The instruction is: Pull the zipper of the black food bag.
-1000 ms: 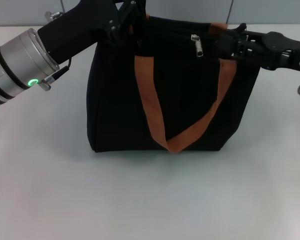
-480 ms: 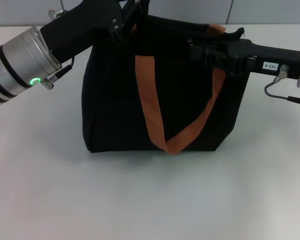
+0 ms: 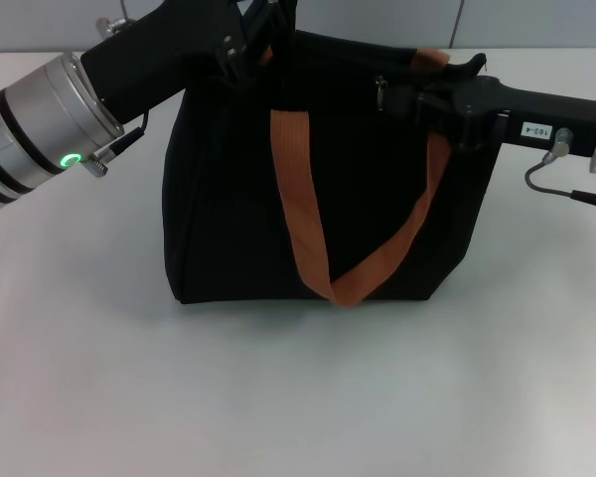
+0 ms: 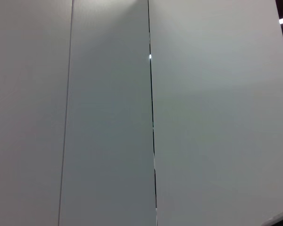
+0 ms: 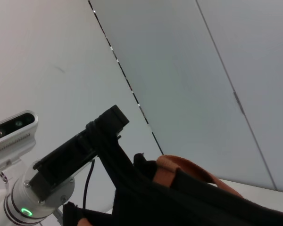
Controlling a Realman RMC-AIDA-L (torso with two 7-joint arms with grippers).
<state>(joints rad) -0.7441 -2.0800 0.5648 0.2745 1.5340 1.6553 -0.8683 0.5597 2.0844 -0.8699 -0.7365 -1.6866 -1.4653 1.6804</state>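
The black food bag [image 3: 318, 189] stands upright at the centre of the head view on the white table [image 3: 298, 397]. The left gripper [image 3: 263, 35] pinches the bag's top edge in the upper left, fingers closed on the fabric. The right gripper [image 3: 402, 99] reaches in from the right and appears clamped on the zipper [image 3: 379, 91] (a silver tab on the top line), though black on black blurs it.
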